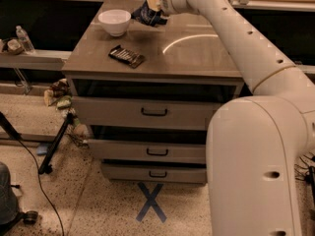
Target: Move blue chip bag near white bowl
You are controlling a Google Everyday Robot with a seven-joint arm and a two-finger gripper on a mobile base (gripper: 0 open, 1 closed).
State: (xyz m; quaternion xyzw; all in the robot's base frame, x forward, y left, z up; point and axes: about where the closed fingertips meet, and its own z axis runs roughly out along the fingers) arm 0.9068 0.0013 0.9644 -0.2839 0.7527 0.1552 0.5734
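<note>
So right now the gripper [153, 6] is hanging over the far end of the tabletop [197, 55], and it's looking like its fingers are letting go of the top edge of the blue chip bag [146, 16]. The bag is dangling crumpled under it and seems to be sitting clear of the surface, though I can't quite tell whether its lowest corner is brushing the wood. The white bowl [114, 20] is sitting upright just to the left of the bag, so near that no table is showing between them. The arm [236, 31] is reaching in from the right side across the whole top. A flat dark packet [127, 56] is lying closer to the front edge, well apart from both, so it isn't getting in the way. Going by that, I'm thinking the carry part is basically done, since the bag is already hovering right beside the bowl. What's left, I'm guessing, is letting it drop onto the table and pulling the gripper away without dragging the bag along or bumping the bowl.
</note>
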